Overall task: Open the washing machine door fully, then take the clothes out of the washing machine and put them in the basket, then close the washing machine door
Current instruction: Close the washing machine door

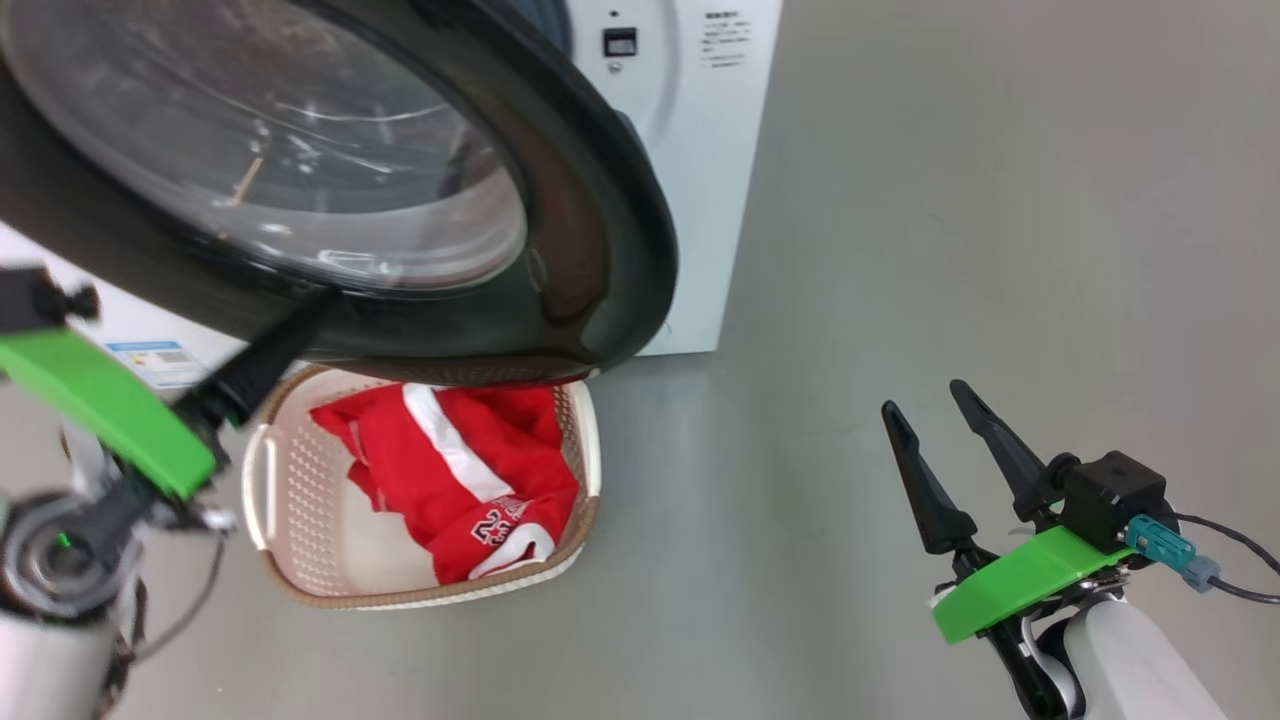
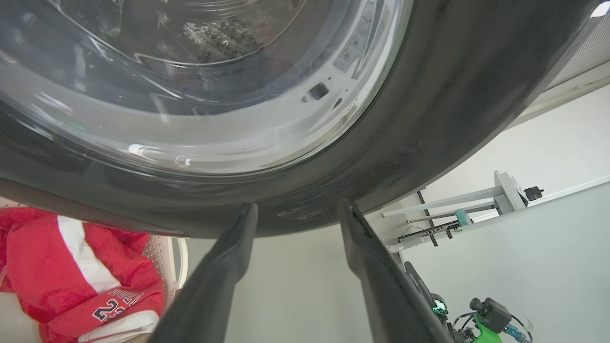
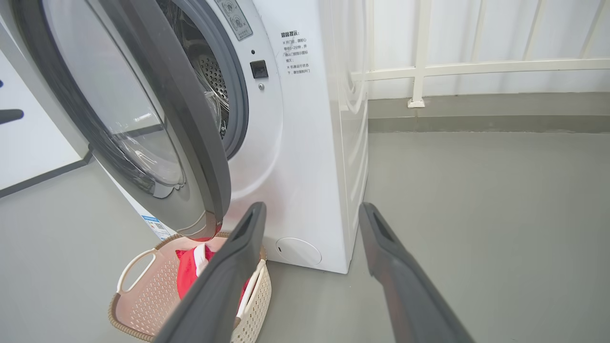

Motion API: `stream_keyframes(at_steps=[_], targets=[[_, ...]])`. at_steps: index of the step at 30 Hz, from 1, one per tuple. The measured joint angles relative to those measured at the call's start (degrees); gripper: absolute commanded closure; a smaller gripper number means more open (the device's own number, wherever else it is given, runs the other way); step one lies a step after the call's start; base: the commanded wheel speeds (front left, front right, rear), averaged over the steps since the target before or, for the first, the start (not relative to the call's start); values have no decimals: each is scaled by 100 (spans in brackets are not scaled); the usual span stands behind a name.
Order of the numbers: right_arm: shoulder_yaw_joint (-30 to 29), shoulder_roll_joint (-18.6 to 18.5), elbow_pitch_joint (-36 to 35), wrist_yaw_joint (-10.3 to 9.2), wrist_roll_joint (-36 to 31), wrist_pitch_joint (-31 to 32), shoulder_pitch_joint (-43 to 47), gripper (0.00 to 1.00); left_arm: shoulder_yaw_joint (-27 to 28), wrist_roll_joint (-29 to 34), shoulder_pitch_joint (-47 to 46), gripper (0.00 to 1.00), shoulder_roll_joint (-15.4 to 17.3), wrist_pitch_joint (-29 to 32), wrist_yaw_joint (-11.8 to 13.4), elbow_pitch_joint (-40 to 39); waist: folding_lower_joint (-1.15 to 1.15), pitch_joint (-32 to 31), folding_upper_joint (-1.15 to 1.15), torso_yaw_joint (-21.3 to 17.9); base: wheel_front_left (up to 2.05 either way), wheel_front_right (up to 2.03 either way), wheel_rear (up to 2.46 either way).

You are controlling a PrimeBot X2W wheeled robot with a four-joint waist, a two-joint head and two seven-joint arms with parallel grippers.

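**Step in hand.** The unloading step was judged complete. The clothes (image 1: 450,460), a soft, crumpled red jersey with white stripe trim and white numerals, were found lying in the basket (image 1: 290,480). The basket was set on the floor (image 1: 950,200) just in front of the washing machine (image 1: 700,200), its far end beneath the door's lower edge. The closing of the washing machine door (image 1: 600,230), which stood part-way open, was judged to be in hand.

**End effectors.** The left end effector (image 2: 298,209) was positioned at the lower rim of the door, its two fingers spread apart with nothing gripped between them. Contact between tips and rim could not be confirmed. The right end effector (image 1: 925,395) was held open and empty above the floor, well apart to the right.

**Next move.** A steady push on the rim toward the machine was judged to be required until the latch is engaged. Slippage was to be expected, since the rim was glossy, black and curved.

**Materials.** A bulging clear glass porthole was set in the door. The cabinet was white and boxy. The basket was cream perforated plastic, a rounded rectangle edged with a brown woven-look rim. The floor was smooth and grey.
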Motion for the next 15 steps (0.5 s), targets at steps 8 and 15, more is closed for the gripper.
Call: stream_keyframes(at_steps=[8,15], targets=[[7,-97,36,0,1,0,175,0,-153,-12,1001,0,-5,-836,0,-100,0,-191,0,314,0,0,0],[-24,-154,45,0,8,0,411,0,-214,-57,1803,0,2,-1614,0,-185,0,-369,0,488,0,0,0]])
